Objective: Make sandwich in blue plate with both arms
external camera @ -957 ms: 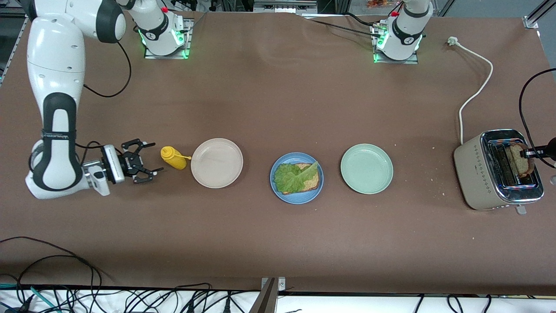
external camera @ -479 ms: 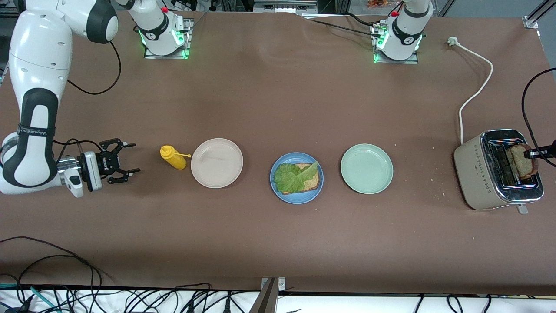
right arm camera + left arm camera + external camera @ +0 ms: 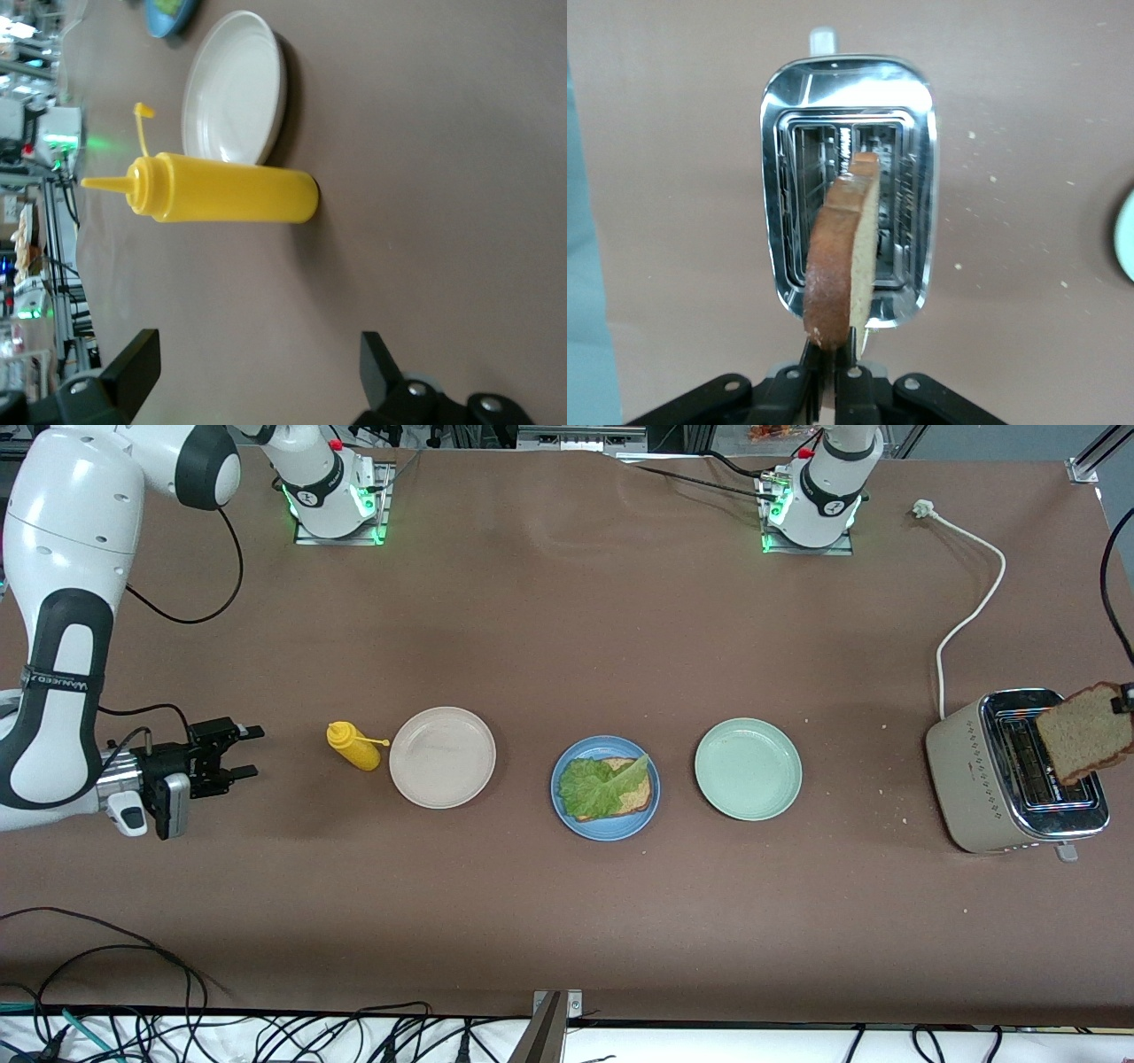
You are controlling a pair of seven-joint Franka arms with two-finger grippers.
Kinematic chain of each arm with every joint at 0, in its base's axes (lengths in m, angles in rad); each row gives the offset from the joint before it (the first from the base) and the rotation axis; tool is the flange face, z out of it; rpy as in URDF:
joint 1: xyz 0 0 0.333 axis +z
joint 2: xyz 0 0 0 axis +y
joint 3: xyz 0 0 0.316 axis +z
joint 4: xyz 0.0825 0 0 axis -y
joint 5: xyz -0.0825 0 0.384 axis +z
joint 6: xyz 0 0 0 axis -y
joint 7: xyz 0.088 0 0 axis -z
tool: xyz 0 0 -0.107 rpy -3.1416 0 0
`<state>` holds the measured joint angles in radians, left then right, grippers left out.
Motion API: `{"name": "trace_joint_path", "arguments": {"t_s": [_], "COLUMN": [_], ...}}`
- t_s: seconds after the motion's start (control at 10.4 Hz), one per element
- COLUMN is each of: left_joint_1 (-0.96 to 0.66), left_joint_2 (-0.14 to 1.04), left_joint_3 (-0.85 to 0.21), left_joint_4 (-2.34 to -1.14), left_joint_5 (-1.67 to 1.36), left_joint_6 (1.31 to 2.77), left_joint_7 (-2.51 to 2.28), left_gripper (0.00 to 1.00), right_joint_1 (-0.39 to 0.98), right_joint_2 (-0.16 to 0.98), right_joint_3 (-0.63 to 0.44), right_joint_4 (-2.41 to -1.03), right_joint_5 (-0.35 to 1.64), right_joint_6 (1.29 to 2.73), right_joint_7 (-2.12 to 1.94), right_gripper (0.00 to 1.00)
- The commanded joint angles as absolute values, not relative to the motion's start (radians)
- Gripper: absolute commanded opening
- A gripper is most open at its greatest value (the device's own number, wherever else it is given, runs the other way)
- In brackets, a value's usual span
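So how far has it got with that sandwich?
About halfway. Done: one bread slice with lettuce on it lies in the blue plate. In hand: the left gripper is shut on the second slice, lifted clear above the toaster. Left: carry that slice over and lay it on the lettuce. The right gripper waits open, near the mustard bottle.
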<state>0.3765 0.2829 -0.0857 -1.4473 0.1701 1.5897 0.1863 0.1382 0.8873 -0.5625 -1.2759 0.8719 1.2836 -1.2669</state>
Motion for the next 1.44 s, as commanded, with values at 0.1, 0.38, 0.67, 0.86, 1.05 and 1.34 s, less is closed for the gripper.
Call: {"name": "trace_joint_path", "arguments": {"t_s": [0.1,0.38,0.67,0.86,1.05,1.34], "left_joint_1": [0.374,0.373,0.364,0.284,0.229,0.12], "left_joint_2": [0.258,0.258,0.274,0.314,0.367,0.42], "left_joint_3": [-0.158,-0.193,-0.236,-0.233,-0.233,-0.226], "left_joint_4": [-1.266,-1.258,-1.262,-1.267,-1.293,-1.341], "left_joint_5": [0.158,0.155,0.112,0.02,-0.099,-0.251], "left_joint_6": [1.413,1.404,1.399,1.401,1.426,1.557], "left_joint_7": [0.21,0.204,0.186,0.096,0.005,-0.017], "left_gripper": [0.0,0.0,0.0,0.0,0.0,0.0], "right_joint_1": [0.215,0.294,0.308,0.357,0.361,0.241], "right_joint_2": [0.761,0.674,0.542,0.442,0.388,0.304], "right_joint_3": [-0.577,-0.595,-0.661,-0.663,-0.657,-0.478], "right_joint_4": [-1.243,-1.241,-1.226,-1.223,-1.223,-1.27], "right_joint_5": [0.645,0.403,0.347,0.22,0.203,0.131], "right_joint_6": [1.275,1.284,1.272,1.264,1.25,1.296], "right_joint_7": [-0.789,-0.56,-0.554,-0.549,-0.543,-0.459], "right_gripper": [1.0,1.0,1.0,1.0,1.0,1.0]}}
